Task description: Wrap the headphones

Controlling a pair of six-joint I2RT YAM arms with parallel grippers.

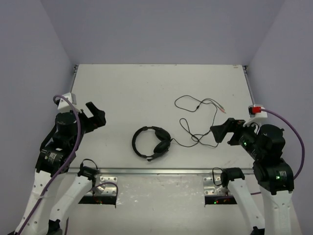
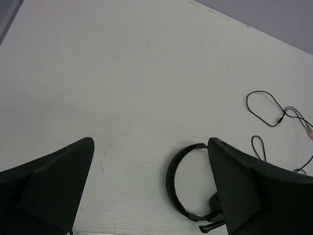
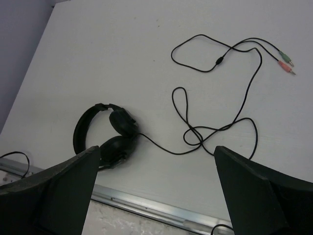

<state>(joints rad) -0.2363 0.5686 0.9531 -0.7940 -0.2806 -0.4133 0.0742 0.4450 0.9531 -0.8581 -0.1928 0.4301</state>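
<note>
While both arms keep to their own sides of the worktop (image 1: 146,83), the wrapping has, as far as I can judge, not begun. The headphones (image 1: 151,142) lie flat near the front edge, roughly midway between the two arms, with the earcups close together and the headband curving away to the left. Their cable (image 3: 219,61) is entirely loose. It runs from the earcups toward the right, crosses itself in a small tangle of loops, then wanders farther back to end in two small plugs (image 3: 285,65), one green and one pink, well apart from the headset. No turn of it lies around the headband or the cups.

The left tool (image 1: 96,115) is spread wide and holds nothing; it hovers above bare worktop, well to the left of the headset. The right tool (image 1: 222,131) is likewise spread and empty, poised near the tangled loops without visibly touching them.

So everything is left to do: the cable must be gathered and wound about the headset, and its end secured. The thin, slack cord looks likely to slip, or to snag where the loops cross.
</note>
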